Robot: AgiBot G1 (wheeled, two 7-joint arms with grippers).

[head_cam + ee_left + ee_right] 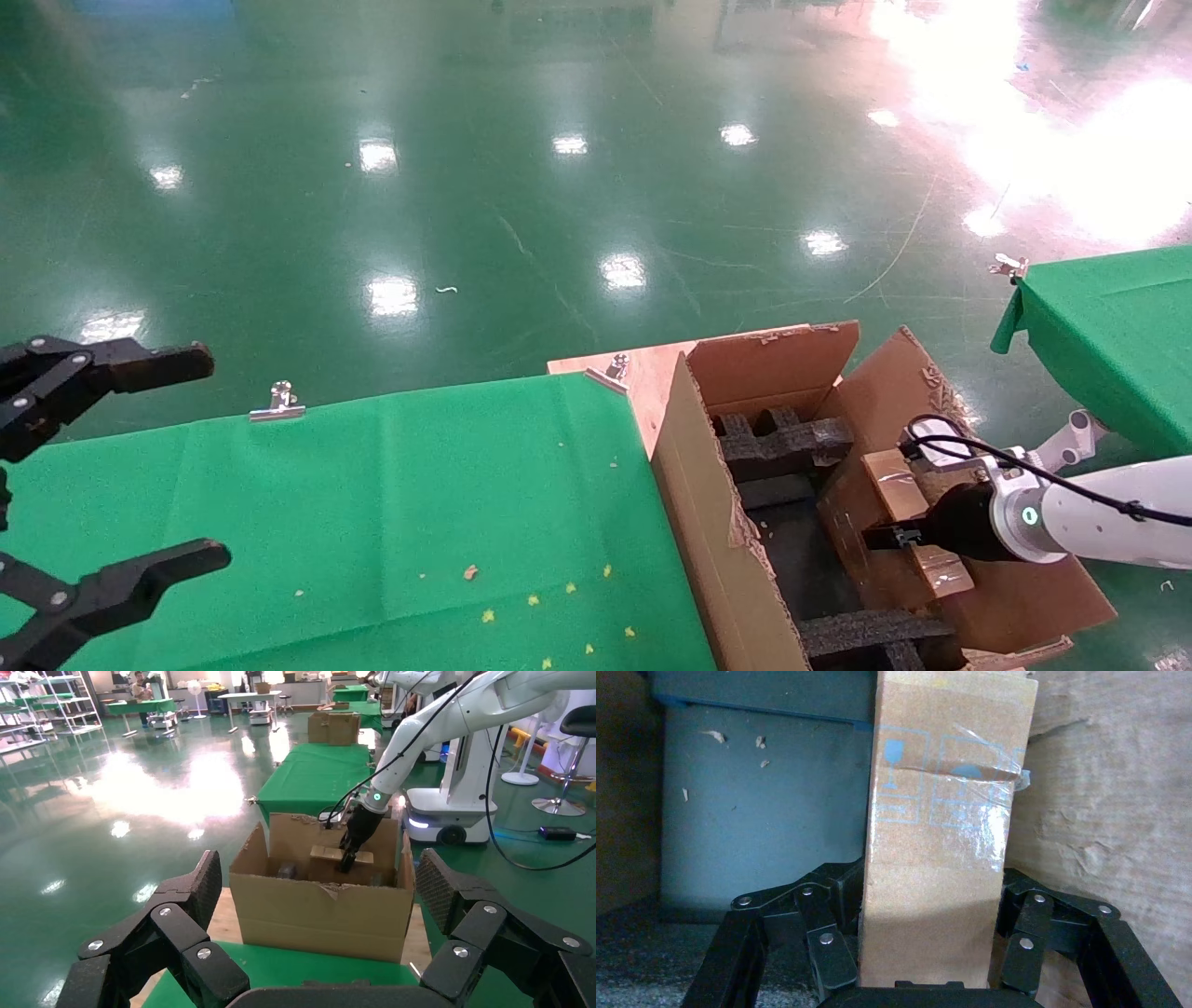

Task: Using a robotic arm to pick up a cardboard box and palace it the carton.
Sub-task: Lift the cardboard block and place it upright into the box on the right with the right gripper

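Right wrist view: right gripper (932, 966) clenched on cardboard box (947, 811), long axis running straight ahead, carton (717, 522) floor directly beneath.

The small taped brown cardboard box (940, 832) runs past the frame's edge beyond the black right pincer (926, 934), hiding the carton's interior behind it.

Small taped cardboard box (940, 832) in robotic arm's (1108, 517) jaws, inside open brown carton (717, 522).
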